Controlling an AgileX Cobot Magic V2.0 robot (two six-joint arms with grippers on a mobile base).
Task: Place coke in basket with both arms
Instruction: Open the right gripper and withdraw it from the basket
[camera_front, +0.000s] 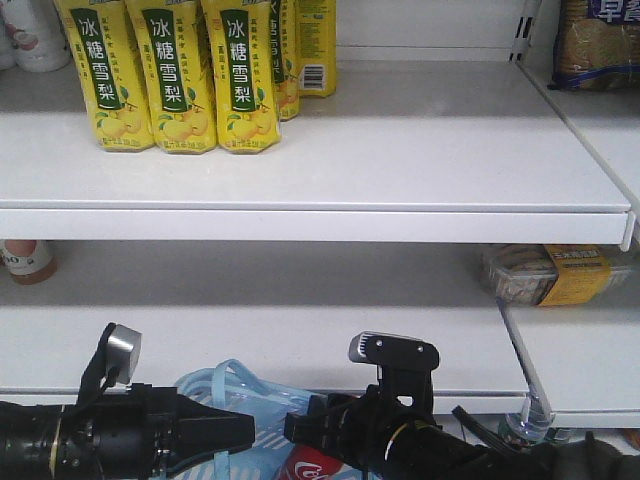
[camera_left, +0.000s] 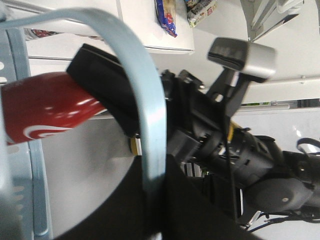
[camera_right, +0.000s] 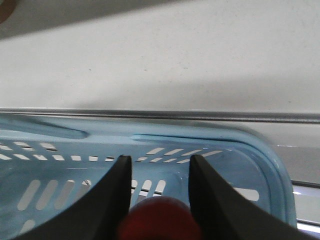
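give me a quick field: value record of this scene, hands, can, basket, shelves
right hand: shut on the coke can, over the basket interior
left hand: gripping the basket handle, as far as the left wrist view shows
basket: light blue, slotted walls, below the shelf edge
upper shelf: yellow pear drink cartons at left
lower shelf: packaged snack at right
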